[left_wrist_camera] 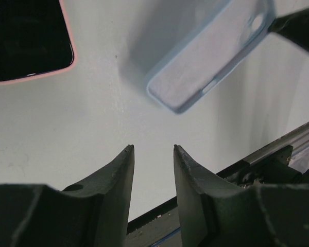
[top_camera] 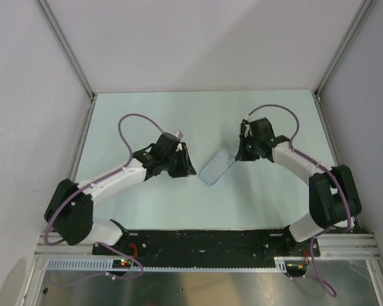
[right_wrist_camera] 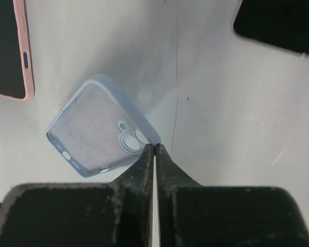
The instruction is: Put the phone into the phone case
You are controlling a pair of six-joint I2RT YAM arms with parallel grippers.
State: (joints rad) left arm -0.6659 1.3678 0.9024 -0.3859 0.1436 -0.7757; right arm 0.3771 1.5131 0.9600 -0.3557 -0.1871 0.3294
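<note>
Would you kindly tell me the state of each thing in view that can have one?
phone case: empty, hollow side up.
phone: outside the case, lying free, not held.
pink-rimmed phone: lying free, screen dark.
left gripper: open, empty.
right gripper: shut, holding the phone case, tips at the case's corner.

The phone case (right_wrist_camera: 95, 126) looks matt plastic with a felt-like lining; table (right_wrist_camera: 221, 113) smooth, matt.

Bare pale surface (left_wrist_camera: 92, 113) lies open between the left claw (left_wrist_camera: 153, 148) and the translucent light-blue rectangular phone case (left_wrist_camera: 206, 56); the right claw (right_wrist_camera: 155, 146) blocks the case's camera-hole end, and a pink-rimmed slab (left_wrist_camera: 28, 41) lies aside.
</note>
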